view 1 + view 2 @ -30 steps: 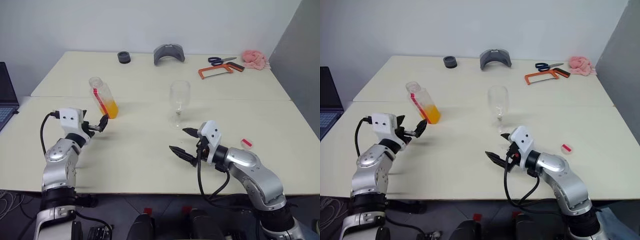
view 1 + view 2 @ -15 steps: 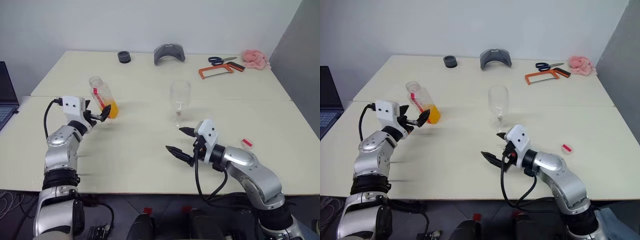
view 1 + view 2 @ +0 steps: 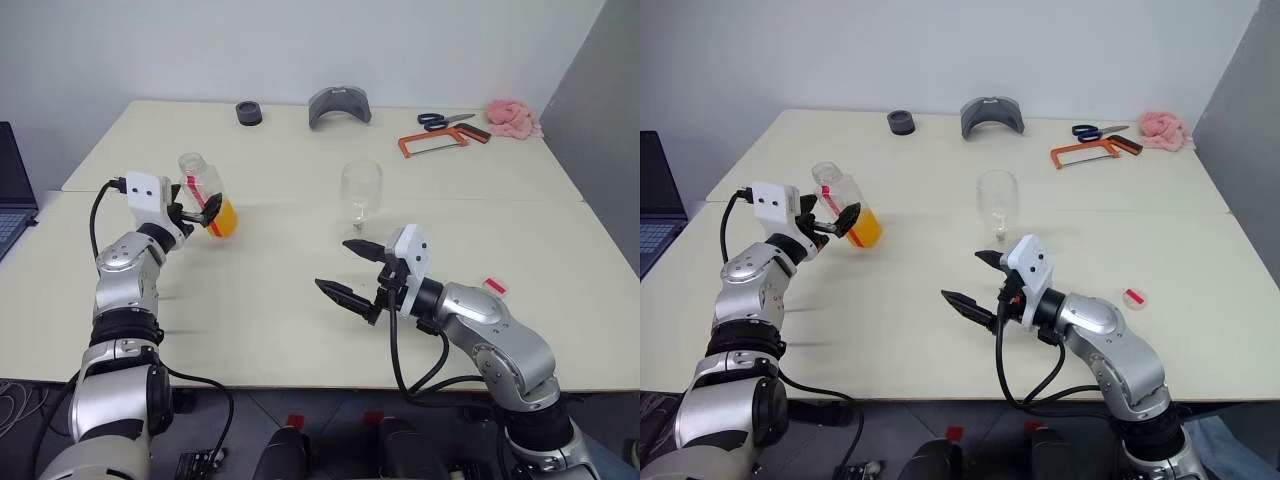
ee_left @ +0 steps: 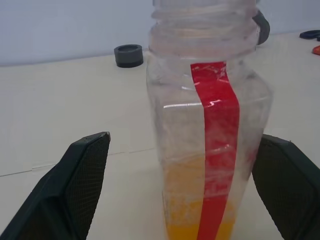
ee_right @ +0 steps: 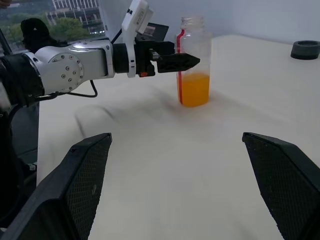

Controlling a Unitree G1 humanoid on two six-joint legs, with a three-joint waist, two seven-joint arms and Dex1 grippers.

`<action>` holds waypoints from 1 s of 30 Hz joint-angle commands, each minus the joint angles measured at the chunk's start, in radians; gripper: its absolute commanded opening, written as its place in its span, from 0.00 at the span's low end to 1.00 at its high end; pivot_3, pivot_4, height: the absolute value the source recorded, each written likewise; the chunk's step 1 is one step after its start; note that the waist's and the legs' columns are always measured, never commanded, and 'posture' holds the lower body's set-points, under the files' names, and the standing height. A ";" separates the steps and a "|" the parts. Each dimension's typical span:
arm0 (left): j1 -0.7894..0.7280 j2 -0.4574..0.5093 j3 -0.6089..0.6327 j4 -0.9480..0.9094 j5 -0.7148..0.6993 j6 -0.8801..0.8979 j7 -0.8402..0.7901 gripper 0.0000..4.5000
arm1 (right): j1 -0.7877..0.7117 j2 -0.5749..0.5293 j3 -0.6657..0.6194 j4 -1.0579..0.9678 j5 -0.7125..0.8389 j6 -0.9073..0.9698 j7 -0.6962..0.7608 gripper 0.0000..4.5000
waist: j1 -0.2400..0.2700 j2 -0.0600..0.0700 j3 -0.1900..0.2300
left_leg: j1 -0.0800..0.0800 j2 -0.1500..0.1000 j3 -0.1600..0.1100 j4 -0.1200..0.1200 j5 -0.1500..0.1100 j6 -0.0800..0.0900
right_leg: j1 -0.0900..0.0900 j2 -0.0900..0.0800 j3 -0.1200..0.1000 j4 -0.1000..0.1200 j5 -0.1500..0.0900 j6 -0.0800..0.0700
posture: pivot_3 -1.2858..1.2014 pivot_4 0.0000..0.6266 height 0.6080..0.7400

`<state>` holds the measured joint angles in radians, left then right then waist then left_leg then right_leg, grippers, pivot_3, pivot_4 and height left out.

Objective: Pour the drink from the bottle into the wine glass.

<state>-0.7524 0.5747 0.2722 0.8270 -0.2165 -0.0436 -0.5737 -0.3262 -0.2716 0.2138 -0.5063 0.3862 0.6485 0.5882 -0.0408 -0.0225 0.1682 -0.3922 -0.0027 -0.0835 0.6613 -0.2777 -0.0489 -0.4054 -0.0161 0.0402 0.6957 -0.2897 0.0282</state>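
The bottle [image 3: 208, 195] stands upright on the table [image 3: 300, 290], well to the left of the wine glass [image 3: 360, 205]. The left gripper [image 4: 187, 185] is spread wide with the bottle right between its fingers, not squeezing. The right gripper [image 3: 352, 270] is open and empty, near the glass.

Two silver-grey robot arms with black grippers

Each arm is built of rounded, brushed silver-grey shells joined by black bands at the joints. A white, boxy camera housing sits on each wrist, with a black cable looping from it back along the forearm. The left gripper [image 3: 203, 212] and the right gripper [image 3: 345, 268] each have two black, tapering, pointed fingers [image 4: 80, 187] with a finely textured inner face; small red marks show by the base of the right gripper.
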 commanded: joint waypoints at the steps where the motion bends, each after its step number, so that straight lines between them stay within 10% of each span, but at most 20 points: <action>1: -0.048 0.025 0.002 0.026 0.002 -0.035 -0.023 1.00 | -0.026 0.003 -0.008 -0.019 0.010 -0.029 -0.001 0.99 | 0.000 0.000 0.000 | 0.000 0.000 0.000 0.000 0.000 0.000 | 0.000 0.000 0.000 0.000 0.000 0.000 | 0.52 0.24 1.00; 12: -0.099 0.010 -0.001 0.093 0.000 -0.062 -0.058 0.40 | -0.028 -0.004 0.003 -0.017 -0.015 -0.041 -0.011 1.00 | 0.000 0.000 0.000 | -0.001 -0.003 -0.003 0.000 0.000 0.000 | 0.000 -0.002 0.000 0.000 0.000 0.000 | 0.52 0.24 1.00; 30: -0.064 -0.086 -0.246 -0.443 0.160 -0.045 -0.025 0.37 | -0.010 -0.165 -0.273 0.026 0.018 -0.089 -0.026 1.00 | 0.008 -0.001 0.000 | -0.005 -0.005 -0.004 0.001 0.000 0.000 | -0.001 -0.004 -0.001 -0.001 0.000 0.000 | 0.52 0.24 1.00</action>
<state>-0.7635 0.4837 0.0378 0.4167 -0.0865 -0.0377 -0.6067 -0.3095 -0.4271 -0.0290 -0.4853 0.4030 0.5917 0.5531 -0.0329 -0.0230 0.1684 -0.3966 -0.0078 -0.0865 0.6627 -0.2774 -0.0491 -0.4061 -0.0199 0.0396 0.6947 -0.2896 0.0284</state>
